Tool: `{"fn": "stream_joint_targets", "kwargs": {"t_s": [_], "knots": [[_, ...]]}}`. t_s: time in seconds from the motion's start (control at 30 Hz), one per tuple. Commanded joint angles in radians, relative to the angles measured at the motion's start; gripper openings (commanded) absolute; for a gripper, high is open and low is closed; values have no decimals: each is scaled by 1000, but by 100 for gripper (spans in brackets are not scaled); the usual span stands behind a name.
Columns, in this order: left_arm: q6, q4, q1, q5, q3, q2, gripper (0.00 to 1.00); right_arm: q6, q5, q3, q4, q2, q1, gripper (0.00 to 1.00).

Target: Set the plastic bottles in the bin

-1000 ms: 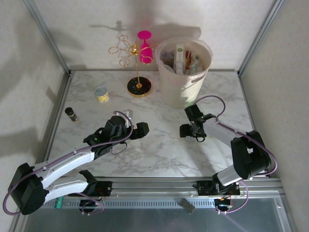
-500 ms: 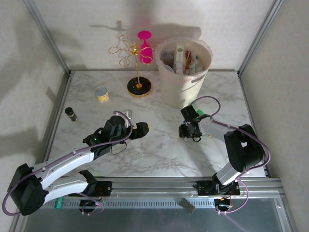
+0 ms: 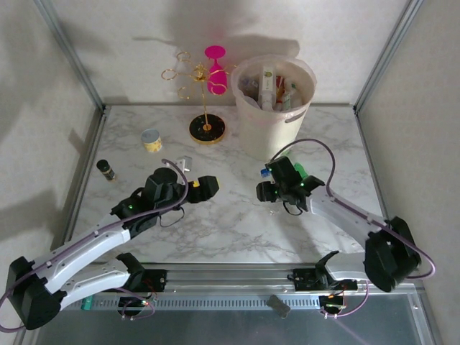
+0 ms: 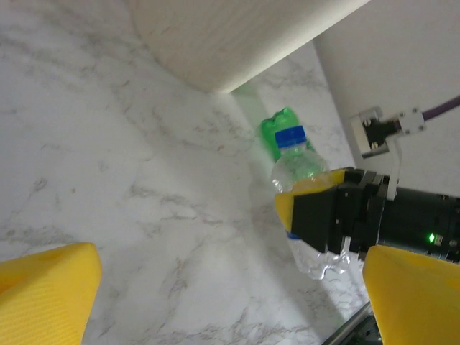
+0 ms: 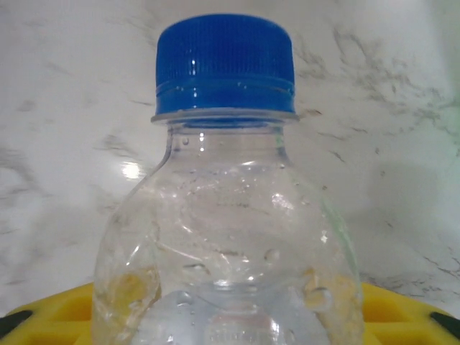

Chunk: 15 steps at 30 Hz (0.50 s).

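My right gripper (image 3: 267, 190) is shut on a clear plastic bottle with a blue cap (image 3: 265, 173), held over the marble in front of the bin (image 3: 273, 136). In the right wrist view the bottle (image 5: 225, 215) stands upright between the yellow fingers (image 5: 410, 313). A green bottle (image 3: 299, 171) lies just behind that gripper, beside the bin's foot. The bin holds several bottles (image 3: 267, 88). My left gripper (image 3: 207, 187) is open and holds nothing, a short way left of the held bottle. The left wrist view looks across at the clear bottle (image 4: 305, 169), the green bottle (image 4: 273, 129) and the bin's wall (image 4: 237, 36).
A gold wire stand with a pink glass (image 3: 206, 79) stands left of the bin. A short yellow cup (image 3: 151, 140) and a tiny dark vial (image 3: 106, 169) sit at the far left. Metal frame rails run along both sides.
My right gripper has swung left and up with the clear bottle; its blue cap now shows from above. My left gripper has risen slightly.
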Motion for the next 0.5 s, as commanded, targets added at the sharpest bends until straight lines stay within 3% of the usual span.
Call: {"fn": "stream_joint_targets", "kwargs": {"t_s": [0.0, 0.23, 0.47], "knots": [[94, -84, 7, -27, 134, -8, 93, -6, -25, 38, -15, -97, 26, 46], [192, -153, 8, -87, 363, 87, 93, -70, -23, 208, -19, -167, 26, 45], [223, -150, 8, -103, 461, 164, 93, -131, 2, 546, -12, -22, -55, 42]]}}
